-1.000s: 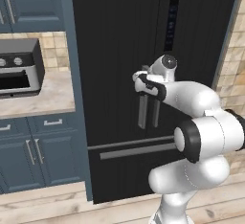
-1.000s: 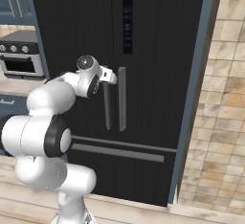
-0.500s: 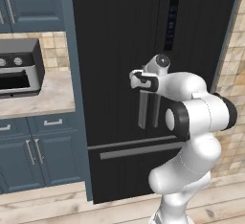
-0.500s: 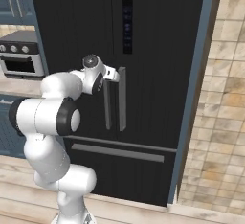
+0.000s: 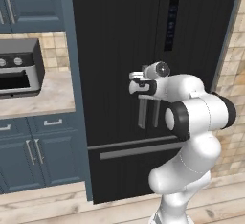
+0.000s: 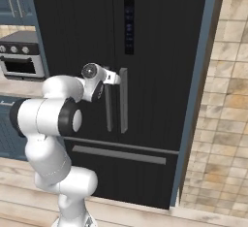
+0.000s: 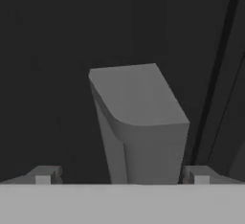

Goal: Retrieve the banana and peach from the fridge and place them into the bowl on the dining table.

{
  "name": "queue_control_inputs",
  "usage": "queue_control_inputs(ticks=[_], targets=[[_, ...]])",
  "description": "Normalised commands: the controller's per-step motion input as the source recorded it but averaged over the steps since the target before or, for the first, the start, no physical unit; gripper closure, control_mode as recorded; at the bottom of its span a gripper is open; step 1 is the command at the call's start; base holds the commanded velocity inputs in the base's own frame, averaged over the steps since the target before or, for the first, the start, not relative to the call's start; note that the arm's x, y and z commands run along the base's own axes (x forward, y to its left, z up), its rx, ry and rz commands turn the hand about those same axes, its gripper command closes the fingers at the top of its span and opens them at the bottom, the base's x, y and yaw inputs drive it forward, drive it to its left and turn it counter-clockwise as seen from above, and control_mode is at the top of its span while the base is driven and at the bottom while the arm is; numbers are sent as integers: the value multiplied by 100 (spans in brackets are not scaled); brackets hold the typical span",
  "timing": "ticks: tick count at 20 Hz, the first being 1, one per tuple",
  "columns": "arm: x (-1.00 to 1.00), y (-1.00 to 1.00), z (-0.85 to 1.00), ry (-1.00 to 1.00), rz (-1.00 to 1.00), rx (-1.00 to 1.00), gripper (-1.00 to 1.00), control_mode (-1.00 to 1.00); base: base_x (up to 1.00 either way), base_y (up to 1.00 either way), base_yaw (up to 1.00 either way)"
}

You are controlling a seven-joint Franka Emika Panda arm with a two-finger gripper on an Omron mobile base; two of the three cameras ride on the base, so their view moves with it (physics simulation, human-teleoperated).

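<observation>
At the fridge (image 5: pixel 143 65) front, both black doors are seen shut, so the banana and peach are hidden from sight. No brand name or readable writing is found on the doors; a narrow dark control strip (image 5: pixel 169 23) with small bluish marks is set high on the right door, too small to be read. Two long grey handles (image 6: pixel 116 100) are mounted side by side at the centre seam, upright, and a horizontal grey drawer handle (image 6: pixel 118 154) is fixed lower down.

The gripper (image 5: pixel 135 83) is held level at the top end of the left handle (image 7: pixel 139 122), with the jaws spread wide on either side of it; no contact is made out, and the handle top is seen between the two finger tips (image 7: pixel 45 174) in the hand view.

Left of the fridge, a blue-grey side panel is butted against the door edge, then a beige bench (image 5: pixel 36 98) carrying a grey oven-like appliance (image 5: pixel 16 67) with round knobs; no lettering is legible on it. Blue-grey cabinets (image 5: pixel 33 151) are fitted below and above. Right of the fridge, a blue-grey trim strip and a tan stone-tile wall (image 6: pixel 227 114) are close against the door edge. Open wooden floor (image 6: pixel 19 192) is left in front of the fridge and cabinets, around the robot's base.
</observation>
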Motion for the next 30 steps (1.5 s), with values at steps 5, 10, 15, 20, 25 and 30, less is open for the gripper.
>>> queue_control_inputs(ticks=[5, 10, 15, 20, 25, 30], targets=[[48, 0, -37, -9, 0, 0, 100, -100, 0, 0, 0], [-5, 0, 1, 6, 0, 0, 100, -100, 0, 0, 0], [-61, 12, 13, 28, 0, 0, 100, -100, 0, 0, 0], [-78, 36, 14, 31, 0, 0, 100, -100, 0, 0, 0], [-80, 51, 3, 26, -1, 0, 100, -100, 0, 0, 0], [-91, 71, 0, 4, -3, -2, 100, -100, 0, 0, 0]])
